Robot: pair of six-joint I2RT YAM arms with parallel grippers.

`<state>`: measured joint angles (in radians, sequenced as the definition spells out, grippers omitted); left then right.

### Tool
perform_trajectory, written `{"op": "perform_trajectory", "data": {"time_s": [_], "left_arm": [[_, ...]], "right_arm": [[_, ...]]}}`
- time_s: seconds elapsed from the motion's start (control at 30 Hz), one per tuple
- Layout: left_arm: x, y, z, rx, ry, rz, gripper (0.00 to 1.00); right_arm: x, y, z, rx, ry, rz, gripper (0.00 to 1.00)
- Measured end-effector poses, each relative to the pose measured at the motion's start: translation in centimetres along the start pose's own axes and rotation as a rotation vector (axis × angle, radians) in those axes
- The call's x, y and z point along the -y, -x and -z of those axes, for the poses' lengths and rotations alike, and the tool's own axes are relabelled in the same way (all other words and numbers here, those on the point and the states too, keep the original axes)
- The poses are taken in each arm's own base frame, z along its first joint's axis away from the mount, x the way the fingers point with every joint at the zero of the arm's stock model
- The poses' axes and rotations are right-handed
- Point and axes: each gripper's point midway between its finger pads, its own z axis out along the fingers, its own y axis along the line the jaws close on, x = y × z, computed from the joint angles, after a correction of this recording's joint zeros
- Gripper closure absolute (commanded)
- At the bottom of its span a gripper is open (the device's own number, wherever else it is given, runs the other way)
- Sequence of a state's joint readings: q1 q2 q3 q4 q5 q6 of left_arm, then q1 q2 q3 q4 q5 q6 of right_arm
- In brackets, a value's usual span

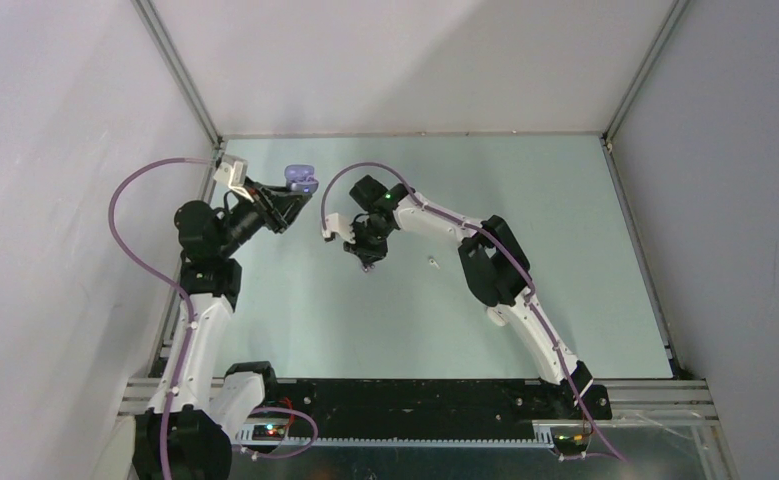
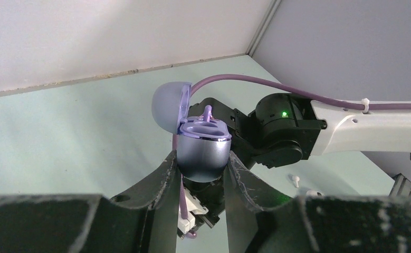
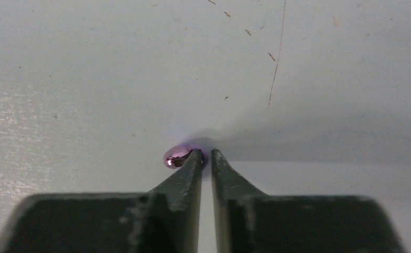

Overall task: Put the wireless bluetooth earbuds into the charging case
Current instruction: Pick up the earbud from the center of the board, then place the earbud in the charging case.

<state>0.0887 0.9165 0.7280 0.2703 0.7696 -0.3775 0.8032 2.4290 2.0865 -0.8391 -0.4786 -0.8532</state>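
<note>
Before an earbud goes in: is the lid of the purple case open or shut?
Open. In the left wrist view the domed lid stands swung back from the charging case, and its inside is exposed.

One purple case [image 2: 203, 153], two purple earbuds [image 3: 175, 157] [image 2: 208, 112], one white earbud [image 1: 432, 262], two pincers [image 2: 202, 174] [image 3: 206, 155].

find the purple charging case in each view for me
top external: upper left of centre, the charging case sits at the tip of the left gripper.
left wrist: dead centre, lid open, the case is clamped in that gripper.
right wrist: not in it.
shared landmark: the green light on the right arm, to the right of the case in both of those views.
</note>
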Motion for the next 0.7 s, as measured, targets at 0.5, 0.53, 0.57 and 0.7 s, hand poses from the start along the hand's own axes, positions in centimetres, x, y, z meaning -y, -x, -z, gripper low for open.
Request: {"op": "perform_trajectory", "data": {"time_s": [0.5,0.53,0.57,0.7], "left_arm": [[-1.7,-1.0,-1.1,-0.013,0.018,0.033,1.00],[-2.0,-1.3,-1.3,-0.017,0.023,0.039,1.00],[-2.4,-1.5,-1.6,-0.023,0.030,0.048,1.00],[-3.5,-2.6,-3.1,-0.050,0.046,0.075,1.00]], "right_arm": [[0.7,-0.9,3.6,0.016,-0.168,-0.096,1.00],[0.9,-0.8,5.0,0.030,-0.211,-0.102,1.00],[1.1,-0.4,6.6,0.049,-0.255,-0.103,1.00],[2.3,3.7,16.1,0.225,-0.527,-0.050,1.00]]}}
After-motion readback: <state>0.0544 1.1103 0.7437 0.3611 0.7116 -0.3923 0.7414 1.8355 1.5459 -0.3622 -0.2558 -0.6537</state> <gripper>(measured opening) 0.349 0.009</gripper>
